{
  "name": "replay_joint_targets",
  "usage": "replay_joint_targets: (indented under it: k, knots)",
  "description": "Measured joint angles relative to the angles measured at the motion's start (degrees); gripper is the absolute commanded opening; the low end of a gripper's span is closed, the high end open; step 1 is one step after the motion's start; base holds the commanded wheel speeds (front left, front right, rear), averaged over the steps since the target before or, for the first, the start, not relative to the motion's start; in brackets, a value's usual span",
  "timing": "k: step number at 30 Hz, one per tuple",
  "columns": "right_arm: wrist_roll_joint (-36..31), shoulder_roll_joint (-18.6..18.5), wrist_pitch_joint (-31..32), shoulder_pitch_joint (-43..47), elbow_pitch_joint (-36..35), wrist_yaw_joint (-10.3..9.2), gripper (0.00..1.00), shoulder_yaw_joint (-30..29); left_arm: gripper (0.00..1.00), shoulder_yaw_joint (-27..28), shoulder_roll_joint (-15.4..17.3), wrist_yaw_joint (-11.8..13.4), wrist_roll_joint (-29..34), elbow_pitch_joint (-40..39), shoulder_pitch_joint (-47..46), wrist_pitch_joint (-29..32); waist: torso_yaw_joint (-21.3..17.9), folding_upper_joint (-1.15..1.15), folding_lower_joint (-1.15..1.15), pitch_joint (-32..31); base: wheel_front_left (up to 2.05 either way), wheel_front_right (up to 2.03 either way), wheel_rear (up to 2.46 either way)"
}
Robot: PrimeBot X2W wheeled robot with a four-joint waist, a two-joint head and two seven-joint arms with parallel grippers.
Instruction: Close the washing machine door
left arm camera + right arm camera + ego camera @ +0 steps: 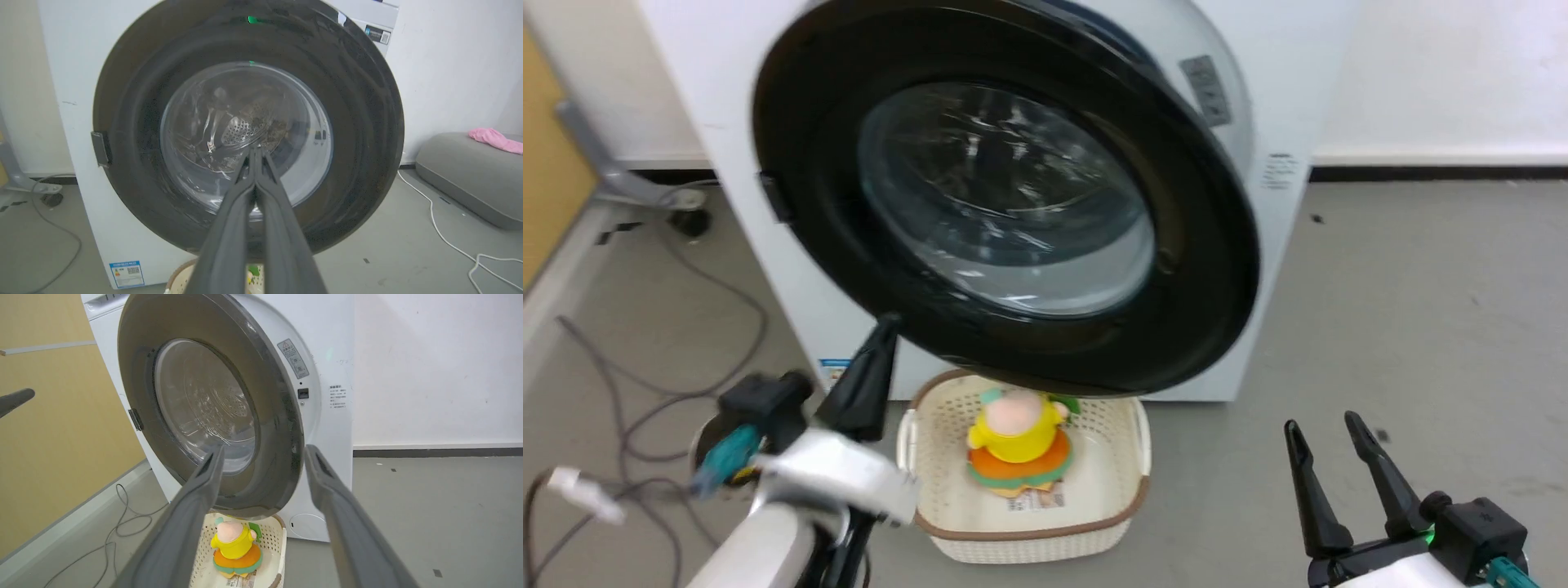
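The big round black washing machine door [1005,196] was not shut. It stood part way open, swung out from the front of the white washing machine [1290,82], with its hinge on the left side of the head view and a gap on the other side. Its clear glass window bulged in the middle. The left gripper [886,327] had its two dark fingers pressed together with nothing between them. It pointed up at the low left edge of the door, and from the wrist camera it aimed right at the glass. I could not tell if the tip touched the door. The right gripper [1321,423] was low on the right, well away from the door, with its fingers spread apart and holding nothing. Under the door, a cream basket [1127,506] sat on the grey floor. A yellow and orange toy [1017,441] lay inside it. Some cables [686,327] lay on the floor to the left.
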Motion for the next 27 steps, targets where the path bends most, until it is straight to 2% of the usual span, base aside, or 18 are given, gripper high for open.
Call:
replay_joint_targets:
  k: [3, 7, 11, 14, 15, 16, 27]
  knots:
    - [0.03, -0.12, 0.01, 0.01, -0.12, 0.00, 1.00, -0.20, 0.00, 5.54, -1.15, 2.67, 5.49, -5.71, 6.67, 0.00, 1.79, 0.00, 0.00, -0.61, 0.00, 0.00, 0.00]
    - [0.04, -0.19, 0.02, 0.02, -0.20, 0.00, 1.00, -0.19, 0.00, 9.64, -2.98, 4.21, 9.76, -9.43, 13.74, 0.01, 3.54, 0.00, 0.00, -1.20, 0.00, 0.00, 0.00]
    - [0.05, -0.24, 0.03, 0.05, -0.24, 0.00, 1.00, -0.30, 0.00, 12.40, -4.44, 4.85, 12.35, -11.39, 18.03, 0.00, 4.49, 0.00, 0.00, -1.48, 0.00, 0.00, 0.00]
    - [0.13, -0.24, 0.09, 0.32, -0.23, 0.00, 1.00, -0.27, 0.02, 12.36, -4.85, 4.83, 13.85, -11.10, 20.70, 0.00, 4.89, 0.00, 0.00, -1.52, 0.00, 0.00, 0.00]
    - [0.15, -0.24, 0.24, 0.57, -0.18, 0.00, 1.00, -0.24, 0.47, 12.24, -4.98, 4.85, 14.04, -10.60, 21.54, 0.01, 5.00, 0.00, 0.00, -1.54, 0.00, 0.00, 0.00]
    - [0.23, -0.23, 0.65, 0.82, 0.03, 0.00, 1.00, -0.27, 1.00, 12.06, -4.99, 4.85, 15.10, -10.55, 22.17, 0.01, 5.09, 0.00, 0.00, -1.58, 0.00, 0.00, 0.00]
    - [0.76, -0.22, 1.80, 1.44, 0.92, 0.00, 1.00, -0.03, 1.00, 10.68, -6.83, 5.63, 21.51, -9.94, 24.49, 0.01, 6.39, 0.00, 0.00, -0.91, 0.00, 0.00, 0.00]
